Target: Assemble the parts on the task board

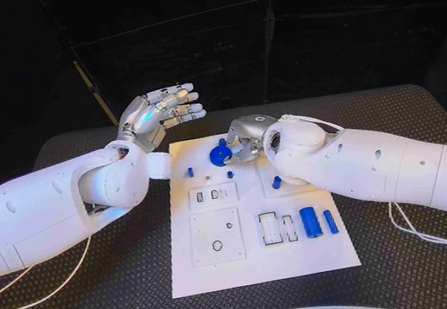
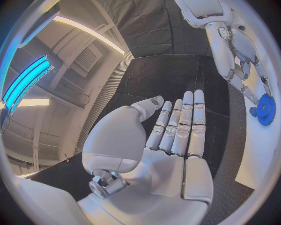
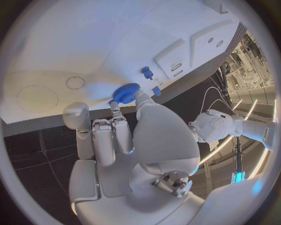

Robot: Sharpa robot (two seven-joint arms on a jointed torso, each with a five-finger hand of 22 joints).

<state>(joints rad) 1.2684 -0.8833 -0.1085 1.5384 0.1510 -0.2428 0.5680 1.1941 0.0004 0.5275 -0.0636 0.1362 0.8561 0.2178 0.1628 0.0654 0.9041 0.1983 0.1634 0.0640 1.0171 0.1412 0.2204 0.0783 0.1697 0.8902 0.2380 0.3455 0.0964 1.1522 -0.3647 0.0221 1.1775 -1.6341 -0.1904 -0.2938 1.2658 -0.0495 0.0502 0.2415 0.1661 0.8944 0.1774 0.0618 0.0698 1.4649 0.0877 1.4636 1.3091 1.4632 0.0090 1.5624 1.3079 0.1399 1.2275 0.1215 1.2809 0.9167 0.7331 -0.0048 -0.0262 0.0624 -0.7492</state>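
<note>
Fingers of your right hand (image 1: 246,138) pinch a blue gear (image 1: 220,155) over the far middle of the white board (image 1: 309,256). In the right wrist view the gear (image 3: 126,93) sits at the fingertips (image 3: 142,97), close to the board surface; you cannot tell from here whether it already touches.

Left hand (image 1: 159,113) is raised off the far left corner of the board, fingers spread and slightly curled, holding nothing. The left wrist view shows the palm (image 2: 170,154) bare and the fingers straight.

Step in hand, as a judgement: seating the gear on the board. The next move likely calls for you to line its bore up with the mount and lower it squarely before letting go.

Outward from the gear: two small blue pegs (image 1: 231,175) stand just near of it, with another blue piece (image 1: 277,183) beside the right forearm. Two blue cylinders (image 1: 310,222) lie at the near right, well apart from the hands.

Hidden or unclear: the gear's mount is covered by hand and gear. The right forearm cuts off the board's right edge. Faint circles (image 3: 75,82) on the board may be empty seats.
</note>
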